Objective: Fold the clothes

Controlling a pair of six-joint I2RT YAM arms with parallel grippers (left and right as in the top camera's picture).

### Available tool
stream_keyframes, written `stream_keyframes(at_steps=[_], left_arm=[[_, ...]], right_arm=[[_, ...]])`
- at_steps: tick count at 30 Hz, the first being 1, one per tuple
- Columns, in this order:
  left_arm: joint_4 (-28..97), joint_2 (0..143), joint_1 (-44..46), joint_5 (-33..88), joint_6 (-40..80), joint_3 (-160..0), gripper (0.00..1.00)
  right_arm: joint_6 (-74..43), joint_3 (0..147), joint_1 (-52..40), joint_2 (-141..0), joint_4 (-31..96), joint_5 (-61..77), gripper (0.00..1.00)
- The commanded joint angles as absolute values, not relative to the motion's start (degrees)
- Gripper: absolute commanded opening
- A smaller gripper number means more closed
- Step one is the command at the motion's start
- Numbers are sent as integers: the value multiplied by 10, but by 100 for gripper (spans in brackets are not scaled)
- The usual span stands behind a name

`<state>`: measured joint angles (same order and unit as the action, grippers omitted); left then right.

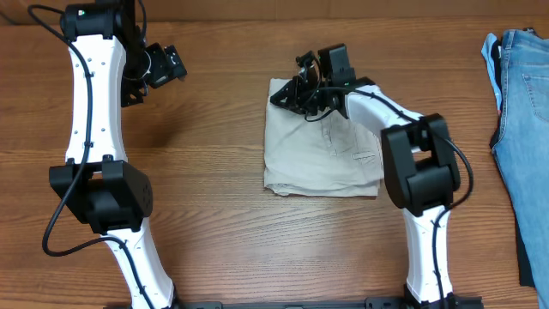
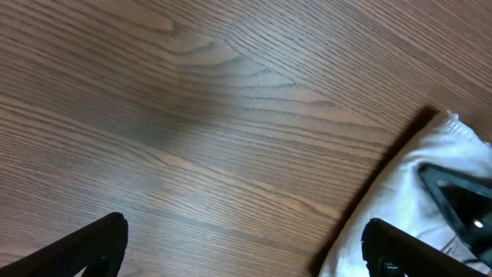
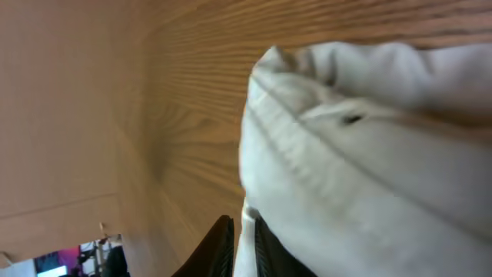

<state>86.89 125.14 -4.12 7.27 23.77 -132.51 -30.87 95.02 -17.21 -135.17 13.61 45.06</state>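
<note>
The shorts [image 1: 322,159] lie in the middle of the table [image 1: 206,172], between the two arms and closer to the right one. They are folded into a compact, layered packet, so most of the folding seems to be done. What is left, as a judgement, is perhaps one last fold or only some straightening, because the far left corner is raised and bunched.

The packet is almost square, so it has hardly any long axis. Its sides run nearly along the table edges, with a slight turn. The welt pocket [image 1: 364,156] faces up on the near right part. A thick stitched edge, possibly the waistband, is at the far left corner, but this is not certain.

The right gripper [image 1: 302,93] is at that far left corner, and its wrist view shows its fingers closed on a thin layer of the cloth. The left gripper [image 1: 163,64] hangs over bare wood well to the left, its fingers wide apart and holding nothing. Blue jeans [image 1: 521,129] lie at the right border, well apart.
</note>
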Motion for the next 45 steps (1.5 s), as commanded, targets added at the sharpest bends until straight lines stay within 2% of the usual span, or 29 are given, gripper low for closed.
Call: stream_keyframes(at_steps=[1,5,8,11,15,20,21,23,25,26,27,31,35,39,45], left_arm=[[870,1244,-32,71,227,-1332,100],[870,1244,-27,71,227,-1332,100],[870,1244,-22,71,222,-1332,100],[873,1244,-15,71,195,-1332,100],[883,1244,-7,71,170,-1332,100],[886,1244,8,71,168,-1332,100],[884,1244,12,73,169,-1332,100],[881,1244,18,76,170,-1332,100],[881,1244,24,75,170,-1332,100],[881,1244,27,75,172,-1332,100],[881,1244,30,75,172,-1332,100],[881,1244,37,75,183,-1332,100],[881,1244,37,75,184,-1332,100],[880,1244,37,73,184,-1332,100],[875,1244,37,70,187,-1332,100]], right_arm=[[-335,954,-149,-1362,111,453,14],[-337,983,-130,-1341,114,519,15],[-321,1014,-117,-1300,144,542,21],[-283,1038,-112,-1237,186,540,39],[-255,1053,-112,-1127,288,461,98],[-252,1052,-112,-1013,480,265,100],[-248,1052,-113,-1004,513,254,98],[-219,1051,-117,-1003,550,271,84],[-192,1040,-123,-1011,581,291,63],[-183,1031,-126,-1017,591,302,46],[-168,1021,-130,-1022,600,316,38],[-141,948,-143,-1047,589,354,19],[-141,860,-146,-1068,520,419,17],[-152,752,-147,-1099,399,545,16],[-152,700,-155,-1179,341,612,13]])
